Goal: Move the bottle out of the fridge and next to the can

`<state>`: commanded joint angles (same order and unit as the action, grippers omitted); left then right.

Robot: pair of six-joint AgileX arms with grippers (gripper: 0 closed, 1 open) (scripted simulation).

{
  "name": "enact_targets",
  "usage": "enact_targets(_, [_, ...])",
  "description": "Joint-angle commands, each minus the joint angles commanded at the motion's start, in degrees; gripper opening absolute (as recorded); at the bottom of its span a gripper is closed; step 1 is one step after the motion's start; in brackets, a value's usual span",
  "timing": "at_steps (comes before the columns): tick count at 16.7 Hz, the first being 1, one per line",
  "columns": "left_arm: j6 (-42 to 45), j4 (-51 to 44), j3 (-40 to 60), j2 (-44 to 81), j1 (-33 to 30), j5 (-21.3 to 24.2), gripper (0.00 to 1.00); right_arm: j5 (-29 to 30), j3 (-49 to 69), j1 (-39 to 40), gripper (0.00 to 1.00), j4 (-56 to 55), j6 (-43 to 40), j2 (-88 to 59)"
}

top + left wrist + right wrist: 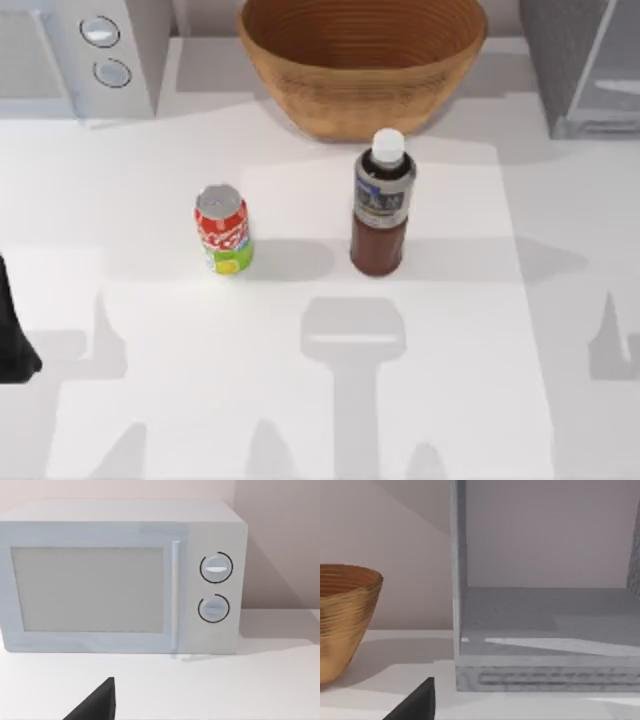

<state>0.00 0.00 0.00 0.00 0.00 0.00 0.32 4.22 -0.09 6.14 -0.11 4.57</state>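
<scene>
The bottle (pixel 381 205) stands upright on the white table, in front of the bowl, with dark brown liquid, a white cap and a grey-black label. The red can (pixel 222 230) stands upright to its left, about a can's height away. The fridge (pixel 590 60) is at the back right corner; in the right wrist view its compartment (pixel 545 625) is open and bare. A black part of my left arm (pixel 14 330) sits at the table's left edge. A black corner of my left gripper (pixel 97 705) faces the microwave. A black corner of my right gripper (pixel 417 705) faces the fridge.
A woven brown bowl (pixel 362 55) stands at the back middle, just behind the bottle, and appears as a bowl (pixel 342 620) left of the fridge. A light grey microwave (pixel 75 55) with two round knobs (pixel 215 587) fills the back left corner.
</scene>
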Motion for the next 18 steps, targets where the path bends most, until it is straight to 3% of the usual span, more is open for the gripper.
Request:
enact_targets(13, [0.00,0.00,0.00,0.00,0.00,0.00,1.00,-0.34,25.45,0.02,1.00,60.96,-0.27,31.27])
enact_targets(18, [0.00,0.00,0.00,0.00,0.00,0.00,1.00,-0.31,32.71,-0.11,1.00,75.87,-0.50,39.98])
